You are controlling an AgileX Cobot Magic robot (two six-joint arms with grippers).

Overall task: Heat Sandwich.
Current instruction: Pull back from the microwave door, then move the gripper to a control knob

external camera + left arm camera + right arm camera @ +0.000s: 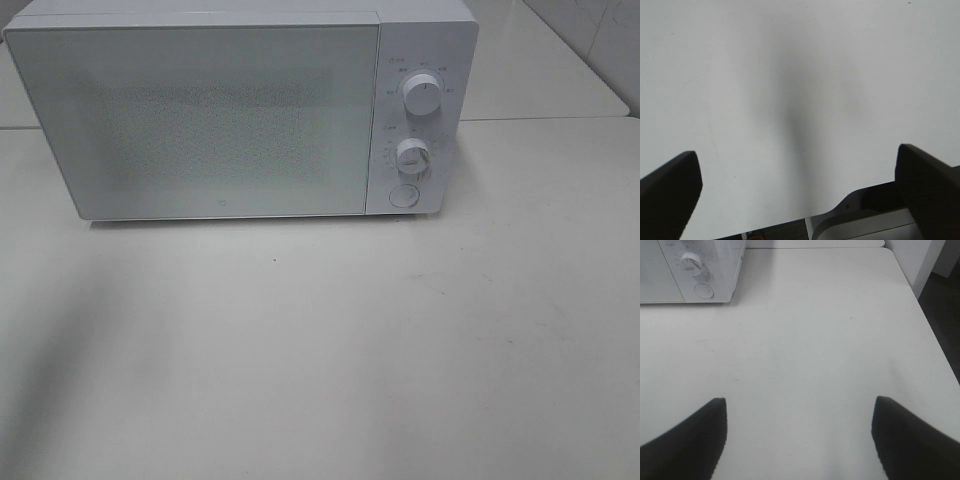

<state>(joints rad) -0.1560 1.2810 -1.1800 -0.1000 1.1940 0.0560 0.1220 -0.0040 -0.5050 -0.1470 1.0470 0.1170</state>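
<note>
White microwave [220, 115] shut, far on counter [320, 350]; no sandwich in sight. Left claw [797, 167] and right claw [800, 407] spread open, empty. Seemingly nothing left to do.

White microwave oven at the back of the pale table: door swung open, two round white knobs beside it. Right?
No. The exterior high view shows the door of the white microwave oven shut, not open. The rest holds: back of the pale table, two round white knobs beside the door.

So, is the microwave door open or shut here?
Shut. The microwave door lies flush with the control panel, with no gap showing along its edge.
</note>
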